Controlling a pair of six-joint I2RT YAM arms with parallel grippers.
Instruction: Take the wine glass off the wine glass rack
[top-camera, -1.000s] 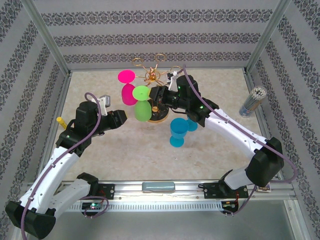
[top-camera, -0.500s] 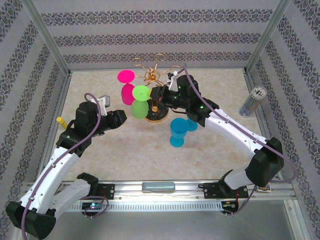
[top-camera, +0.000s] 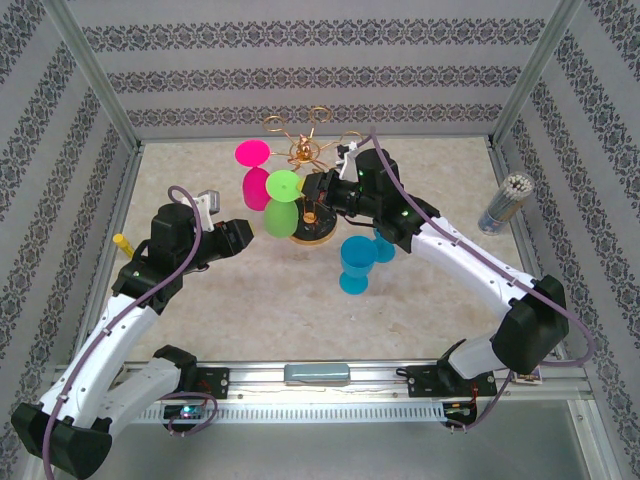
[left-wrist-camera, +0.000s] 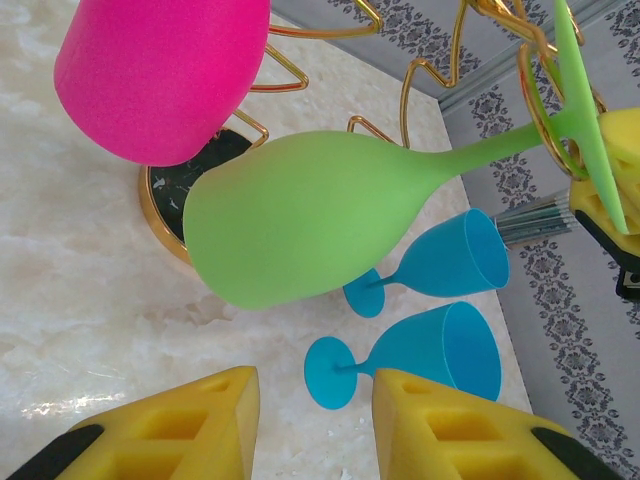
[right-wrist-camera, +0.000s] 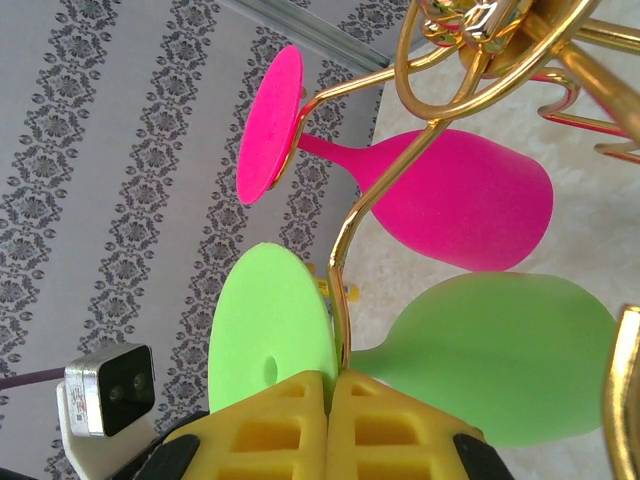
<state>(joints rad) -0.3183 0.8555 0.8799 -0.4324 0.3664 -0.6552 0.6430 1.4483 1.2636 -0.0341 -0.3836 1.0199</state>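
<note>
Check the right end effector (top-camera: 312, 188): its yellow pads (right-wrist-camera: 290, 420) are clenched on the stem of the green plastic wine glass (top-camera: 281, 215), next to its foot. The glass hangs tilted in a ring arm of the gold wire wine glass rack (top-camera: 301, 152), at the far centre of the surface (top-camera: 250, 300). The left end effector (left-wrist-camera: 315, 390) is released and hovers empty, near-left of the rack.

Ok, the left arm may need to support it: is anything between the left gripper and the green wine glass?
Nothing visible. The green wine glass hangs straight ahead of the open left gripper. The pink wine glass is off to one side, and the blue wine glasses are beyond it.
</note>
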